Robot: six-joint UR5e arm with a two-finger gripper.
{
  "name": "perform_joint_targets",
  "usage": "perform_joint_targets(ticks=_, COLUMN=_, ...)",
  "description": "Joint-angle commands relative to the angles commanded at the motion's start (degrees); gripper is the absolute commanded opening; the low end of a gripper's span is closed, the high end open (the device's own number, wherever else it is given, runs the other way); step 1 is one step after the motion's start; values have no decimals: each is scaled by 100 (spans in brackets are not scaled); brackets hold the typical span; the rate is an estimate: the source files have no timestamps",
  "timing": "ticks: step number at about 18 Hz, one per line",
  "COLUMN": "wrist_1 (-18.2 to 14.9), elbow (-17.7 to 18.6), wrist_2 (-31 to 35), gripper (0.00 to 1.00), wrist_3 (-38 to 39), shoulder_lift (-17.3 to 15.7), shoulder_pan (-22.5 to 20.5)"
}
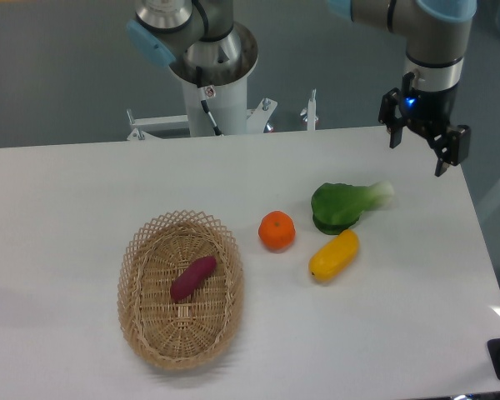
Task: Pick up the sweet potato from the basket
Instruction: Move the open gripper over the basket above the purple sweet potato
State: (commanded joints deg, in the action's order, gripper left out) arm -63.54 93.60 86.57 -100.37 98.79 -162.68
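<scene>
Our gripper (418,150) hangs open and empty, far from the basket (142,267) where the sweet potato (193,277) lies, which we think is hard and light, best pinched across its middle.

camera: single fixed view | high, facing arm base across table (83,179) | angled down | mid-range

sweet potato (193,277) open from above, basket (142,250) rim around it, orange (277,231) apart

robotics lab: pedestal-mounted arm (204,50) behind a plain white table (83,192) (grey floor beyond)
</scene>
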Motion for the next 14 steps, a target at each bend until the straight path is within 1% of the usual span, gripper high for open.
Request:
perform_joint_targets(ticks=3, wrist_1=0, elbow=26, wrist_2=-97, gripper=100, wrist_3=52, shoulder_lift=-9, shoulder_pan=52)
perform_joint_targets(ticks=5, wrist_1=-26, elbow=114, wrist_2=-105, gripper=100, wrist_3=79, shoulder_lift=-166, shoulder_pan=114)
perform_joint_targets(ticks=6, wrist_1=-44, elbow=158, wrist_2=-158, gripper=100, wrist_3=105, shoulder_lift=-176, shoulder_pan=158)
perform_joint_targets(ticks=8, wrist_1=0, elbow=429, wrist_2=-604, gripper=100, wrist_3=227, shoulder_lift=-193, shoulder_pan=280)
perform_joint_targets(ticks=10, wrist_1=148, elbow=719, wrist_2=-965, gripper=100, wrist_3=1076, shoulder_lift=-316, shoulder_pan=334)
perform_joint_targets(ticks=11, wrist_1=263, elbow=790, wrist_2=-1036, gripper=100, wrist_3=1525, shoulder_lift=-325, shoulder_pan=430)
perform_joint_targets(ticks=12, wrist_1=385, elbow=808, wrist_2=-1046, gripper=100, wrist_3=1860, shoulder_lift=-325, shoulder_pan=613)
perform_joint_targets(ticks=14, wrist_1=413, elbow=870, wrist_2=-1028, gripper=100, wrist_3=2405, shoulder_lift=-247, shoulder_pan=1061)
